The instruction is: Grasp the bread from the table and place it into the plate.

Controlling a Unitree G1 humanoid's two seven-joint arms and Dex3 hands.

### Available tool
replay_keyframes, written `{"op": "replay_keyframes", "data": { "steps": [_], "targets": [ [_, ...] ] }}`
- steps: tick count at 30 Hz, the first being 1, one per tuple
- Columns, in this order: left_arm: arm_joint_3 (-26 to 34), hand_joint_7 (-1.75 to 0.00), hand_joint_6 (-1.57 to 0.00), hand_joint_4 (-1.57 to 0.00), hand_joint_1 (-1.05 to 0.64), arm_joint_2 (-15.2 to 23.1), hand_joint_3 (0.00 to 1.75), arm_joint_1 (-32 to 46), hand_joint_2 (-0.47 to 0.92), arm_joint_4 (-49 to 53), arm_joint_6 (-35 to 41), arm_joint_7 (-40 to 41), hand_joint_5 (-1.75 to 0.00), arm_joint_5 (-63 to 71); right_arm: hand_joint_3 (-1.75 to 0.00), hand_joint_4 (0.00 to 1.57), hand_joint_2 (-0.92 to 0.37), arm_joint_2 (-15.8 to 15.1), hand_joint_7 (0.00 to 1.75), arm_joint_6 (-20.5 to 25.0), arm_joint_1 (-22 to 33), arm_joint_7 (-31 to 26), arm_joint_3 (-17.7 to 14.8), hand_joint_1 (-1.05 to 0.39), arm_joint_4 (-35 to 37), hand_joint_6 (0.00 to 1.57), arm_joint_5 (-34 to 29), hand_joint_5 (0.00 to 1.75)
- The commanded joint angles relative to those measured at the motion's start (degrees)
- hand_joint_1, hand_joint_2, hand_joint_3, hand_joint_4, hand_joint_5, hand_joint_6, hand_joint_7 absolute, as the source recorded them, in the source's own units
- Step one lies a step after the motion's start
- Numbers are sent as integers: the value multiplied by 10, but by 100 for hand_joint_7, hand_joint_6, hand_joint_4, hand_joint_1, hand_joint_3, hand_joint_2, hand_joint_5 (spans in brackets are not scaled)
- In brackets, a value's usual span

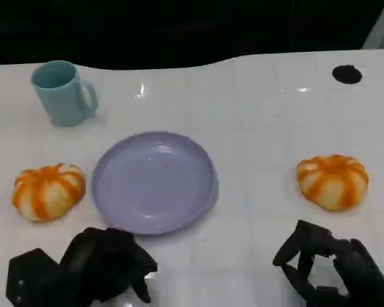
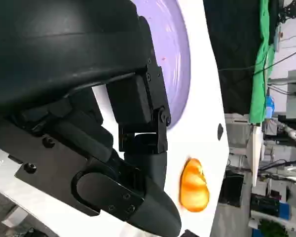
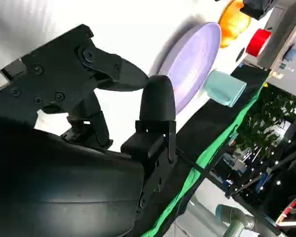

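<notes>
Bread (image 1: 333, 181), round, long axis indiscernible.

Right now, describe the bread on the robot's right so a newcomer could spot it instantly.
Start at the lavender plate in the middle of the white table. Look across to its right, past bare tabletop: the round orange-and-white striped bread sits alone above the right hand. Its twin lies left of the plate, below the teal mug.

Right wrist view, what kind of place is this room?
Probably a robotics lab or test space: a green curtain hangs behind the white table, cluttered equipment stands beyond it, and a red button sits at the table's edge.
</notes>
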Motion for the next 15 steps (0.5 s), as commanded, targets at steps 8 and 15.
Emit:
{"op": "replay_keyframes", "data": {
  "steps": [8, 15],
  "targets": [
    [4, -60, -153, -145, -105, 8, 0, -1, 81, 4, 0, 2, -104, -2, -93, 74, -54, -7, 136, -9, -6, -4, -2, -30, 7, 65, 2, 175],
    [4, -61, -153, -145, -105, 8, 1, -1, 82, 5, -5, 2, -104, 0, -93, 73, -53, -7, 135, -8, -6, -3, -2, -29, 8, 66, 3, 175]
  ]
}}
